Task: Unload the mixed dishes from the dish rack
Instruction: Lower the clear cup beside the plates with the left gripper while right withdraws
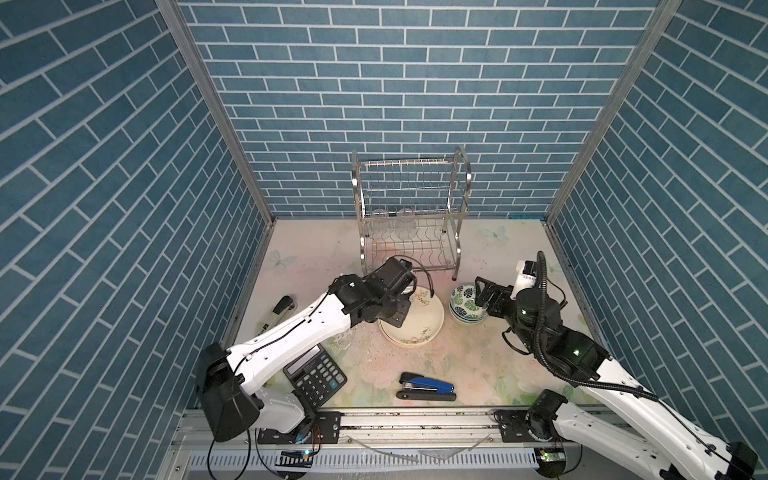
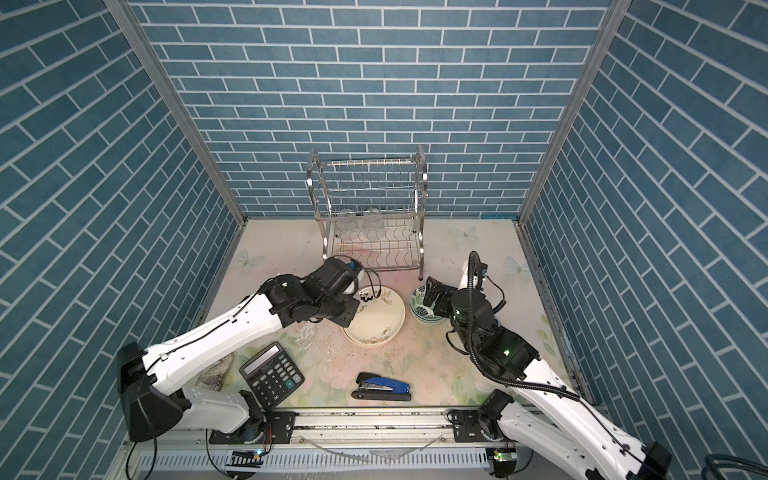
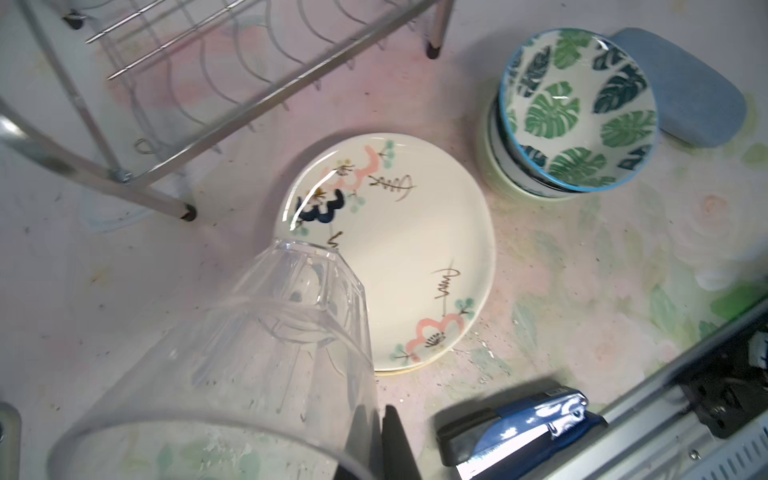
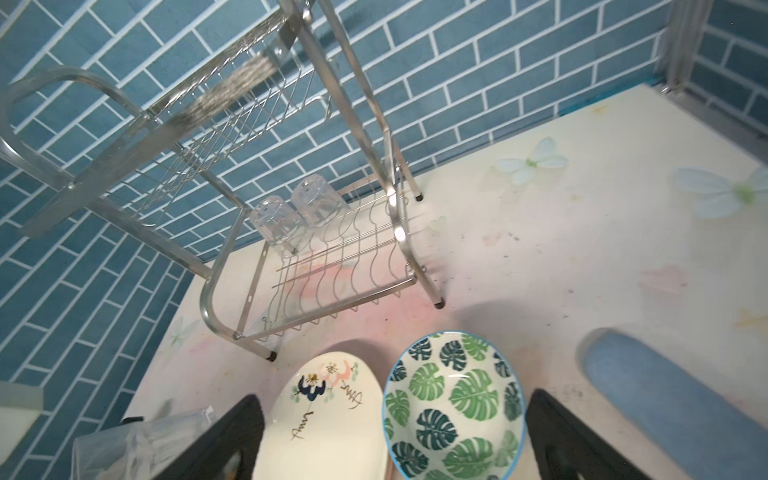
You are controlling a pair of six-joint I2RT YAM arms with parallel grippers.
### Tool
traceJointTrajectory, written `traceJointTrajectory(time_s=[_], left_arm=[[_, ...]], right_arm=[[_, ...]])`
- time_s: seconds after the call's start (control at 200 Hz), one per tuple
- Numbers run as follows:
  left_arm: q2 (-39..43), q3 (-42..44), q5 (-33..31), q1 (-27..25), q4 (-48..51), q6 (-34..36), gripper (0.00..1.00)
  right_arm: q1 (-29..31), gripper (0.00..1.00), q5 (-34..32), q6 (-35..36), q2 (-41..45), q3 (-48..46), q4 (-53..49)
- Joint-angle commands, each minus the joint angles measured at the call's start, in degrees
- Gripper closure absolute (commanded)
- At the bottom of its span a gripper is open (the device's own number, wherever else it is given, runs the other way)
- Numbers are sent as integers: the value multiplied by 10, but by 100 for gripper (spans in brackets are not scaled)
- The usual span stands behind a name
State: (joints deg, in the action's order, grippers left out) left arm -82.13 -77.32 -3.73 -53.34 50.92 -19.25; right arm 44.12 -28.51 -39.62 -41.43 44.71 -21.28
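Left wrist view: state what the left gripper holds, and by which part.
A clear tumbler, pinched by its wall at the open rim, base pointing away from the left gripper. The right gripper is open and holds nothing.

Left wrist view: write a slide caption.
Gripped clear faceted glass tumbler, with cream floral plate and steel wire rack beyond.

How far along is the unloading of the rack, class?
Done: plates lie stacked on the table, with bowls stacked beside them. In hand: the left gripper is shut on one tumbler, clear of the rack. Left: two tumblers sit on the rack's lower shelf.
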Motion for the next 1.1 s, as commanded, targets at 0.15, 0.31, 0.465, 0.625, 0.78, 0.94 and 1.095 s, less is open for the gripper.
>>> traceJointTrajectory(time_s=[0.15, 0.31, 0.465, 0.625, 0.78, 0.94, 1.095], left_arm=[[-102, -112, 6, -108, 16, 9, 100], [-170, -163, 12, -141, 36, 16, 100], [-214, -195, 22, -159, 52, 18, 100], [-258, -218, 56, -164, 68, 34, 100], [-298, -243, 62, -166, 79, 46, 100], [-332, -261, 76, -166, 85, 60, 98], [-362, -276, 79, -166, 106, 74, 98]], right_arm=[[-36, 2, -41, 61, 61, 35, -144], [-61, 2, -17, 59, 84, 26, -173], [-77, 2, -7, 66, 116, 17, -181], [-82, 2, -21, 82, 126, 30, -200], [-83, 2, -38, 91, 144, 22, -197], [-85, 2, -61, 101, 170, 17, -195], [-86, 2, -74, 111, 178, 22, -202]])
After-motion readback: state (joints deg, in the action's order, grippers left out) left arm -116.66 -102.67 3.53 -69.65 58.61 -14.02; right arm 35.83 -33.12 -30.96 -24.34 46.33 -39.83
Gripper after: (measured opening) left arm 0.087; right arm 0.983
